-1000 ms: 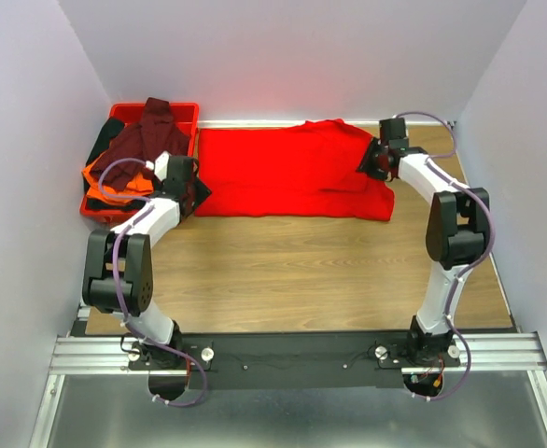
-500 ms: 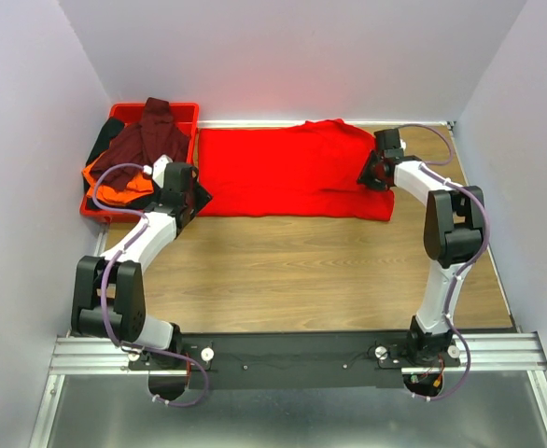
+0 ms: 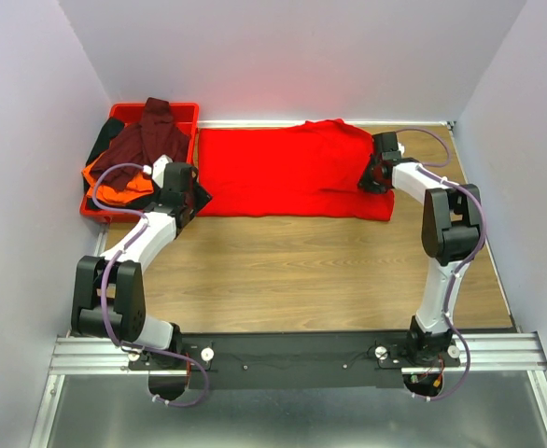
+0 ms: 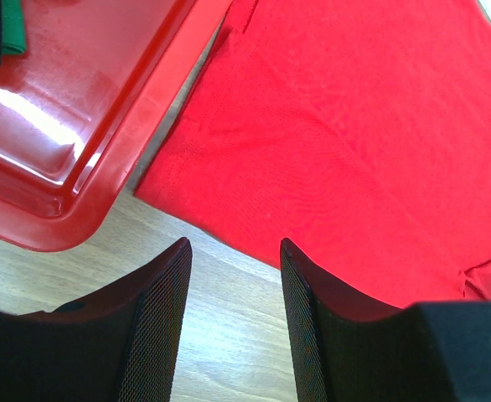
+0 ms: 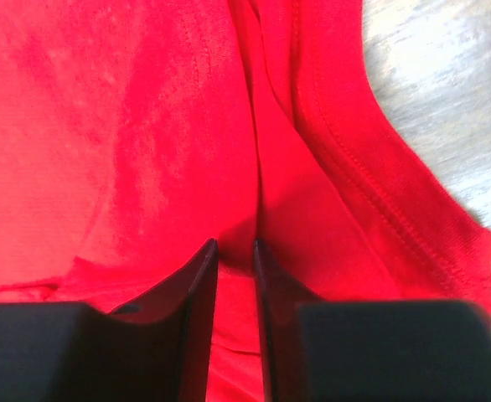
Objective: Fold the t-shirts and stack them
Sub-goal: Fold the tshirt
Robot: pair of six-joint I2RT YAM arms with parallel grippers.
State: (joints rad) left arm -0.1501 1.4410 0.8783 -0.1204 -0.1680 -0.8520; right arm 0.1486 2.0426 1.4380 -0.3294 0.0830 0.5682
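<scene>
Pinching a raised fold of the red shirt [image 3: 283, 173] with the right jaws, drawn almost together at the shirt's right end, close to a stitched hem. Gripping only that narrow ridge of cloth, with the rest of the shirt spread flat along the far side of the table [image 3: 301, 271], from just beside the tray [image 3: 182, 106] on the left across to the right wrist. Hovering with the left jaws about half open and grasping nothing, over the shirt's near left corner, just beside the tray's near right corner. Framing bare wood and the edge of the hem between those open jaws; cannot tell whether touching the cloth. Heaped in the tray, well apart from the right jaws: the maroon shirt [image 3: 143, 135] on top, reaching the far rim, the orange shirt [image 3: 115, 189] beneath it at the near left, and the black shirt [image 3: 99, 149] showing along the left edge.
</scene>
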